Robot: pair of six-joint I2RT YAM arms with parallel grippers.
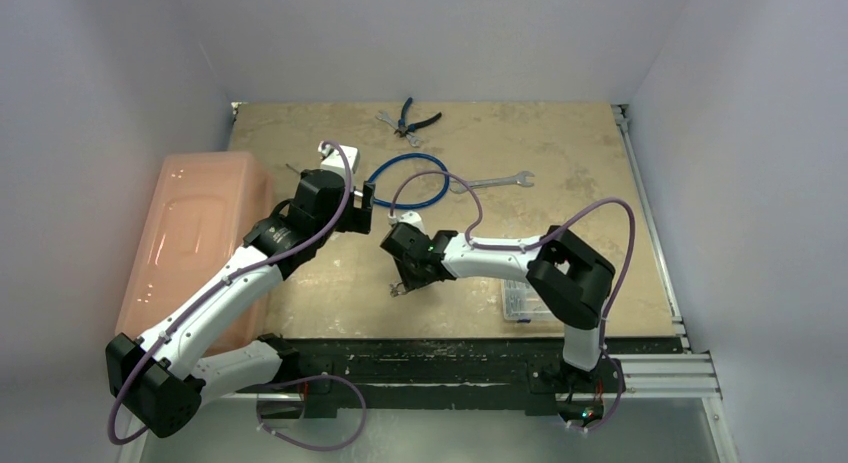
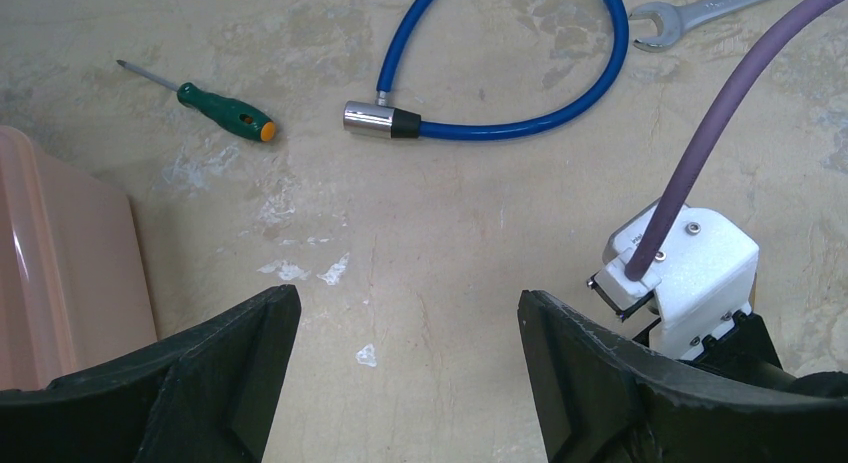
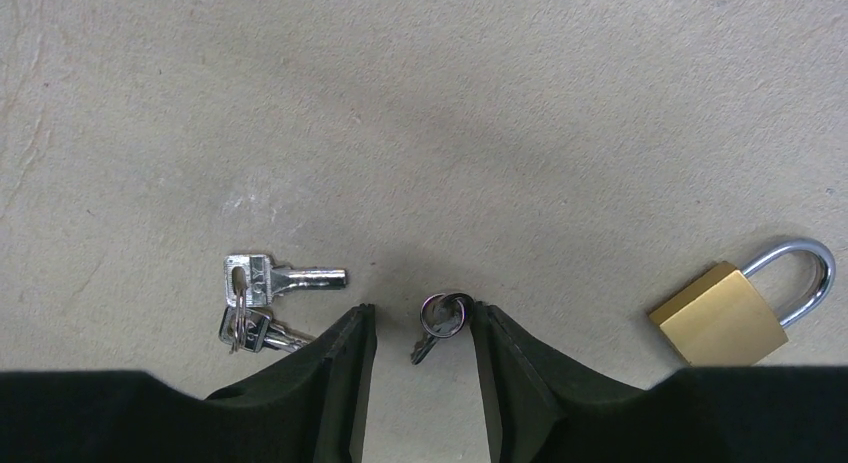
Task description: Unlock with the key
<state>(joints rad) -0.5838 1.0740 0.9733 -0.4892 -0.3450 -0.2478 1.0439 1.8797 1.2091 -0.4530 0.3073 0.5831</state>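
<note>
The key (image 3: 443,321), tiny and silver on a small ring, lies on the table between my right gripper's (image 3: 422,309) fingers. Its ring touches the right finger; the left finger stands apart from it, so the jaws are open around it, tips at the table. The brass padlock (image 3: 722,315) lies to the right of that gripper, its shackle shut. A bunch of two larger silver keys (image 3: 262,298) lies to the left. In the top view the right gripper (image 1: 401,282) points down at mid-table. My left gripper (image 2: 408,295) hovers wide open with nothing in it.
A blue cable lock (image 2: 520,108) lies ahead of the left gripper, with a green screwdriver (image 2: 226,112) to its left and a silver wrench (image 1: 495,181) to its right. Pliers (image 1: 411,119) lie at the back edge. A pink bin (image 1: 195,243) stands left, a clear box (image 1: 520,301) front right.
</note>
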